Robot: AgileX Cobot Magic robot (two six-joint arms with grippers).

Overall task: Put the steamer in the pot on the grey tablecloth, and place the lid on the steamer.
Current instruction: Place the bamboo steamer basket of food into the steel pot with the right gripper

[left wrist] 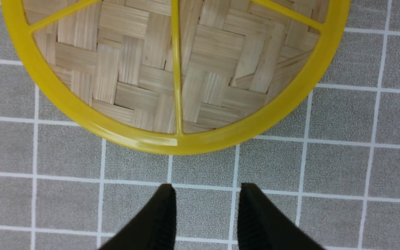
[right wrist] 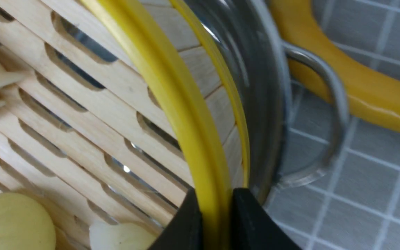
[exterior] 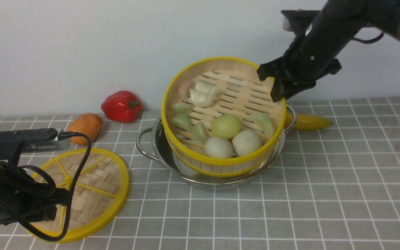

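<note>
Your right tool (right wrist: 215, 205) is clamped on the steamer (exterior: 234, 93) rim, one finger inside, one outside. The right wrist view shows that plainly; the front view gives only a dark claw at the far right rim. The steamer sits tilted in the pot (exterior: 158, 152), near edge low inside, gripped side raised above the pot rim. Food pieces (exterior: 226, 126) are bunched at the low side, kinds hard to tell. The pot is blurred in the right wrist view. A banana (exterior: 309, 121) lies behind the pot, partly hidden.

Your left tool (left wrist: 207, 187) has its fingers apart with nothing between, over the grey tablecloth (exterior: 325, 194) just off the lid (exterior: 99, 184) rim. The front view hides its tips behind the left arm (exterior: 9, 194) and cable (exterior: 82, 163). The lid lies flat left of the pot, partly covered by that arm and cut off in the left wrist view.

The cloth covers the worktop, with a plain pale wall (exterior: 82, 45) behind. A red pepper (exterior: 122, 106) and an orange fruit (exterior: 86, 126) sit near the wall.
</note>
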